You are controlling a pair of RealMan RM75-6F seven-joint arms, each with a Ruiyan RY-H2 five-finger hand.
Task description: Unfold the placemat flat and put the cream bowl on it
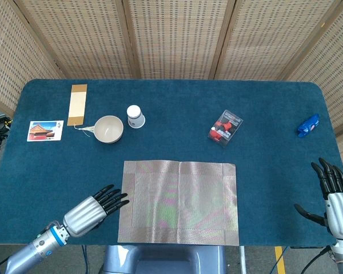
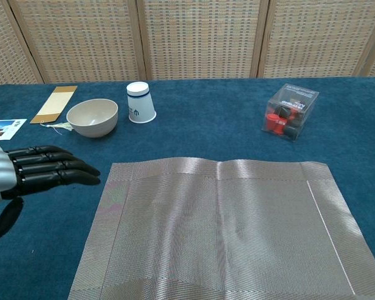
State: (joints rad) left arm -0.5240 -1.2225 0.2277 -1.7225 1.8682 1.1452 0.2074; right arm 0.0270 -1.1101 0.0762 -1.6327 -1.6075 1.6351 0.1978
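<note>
Both views are evenly and brightly lit by soft, diffuse light from above, so shadows are faint: only a thin dark rim under the cream bowl and the paper cup, falling toward 6 o'clock. The placemat catches a pale sheen along its fold ridges and shows a rippling pink-green moiré in the head view, while the blue desk stays matte with no glare. Focus is sharp throughout, though the left hand at 9 o'clock in the chest view is slightly soft.
</note>
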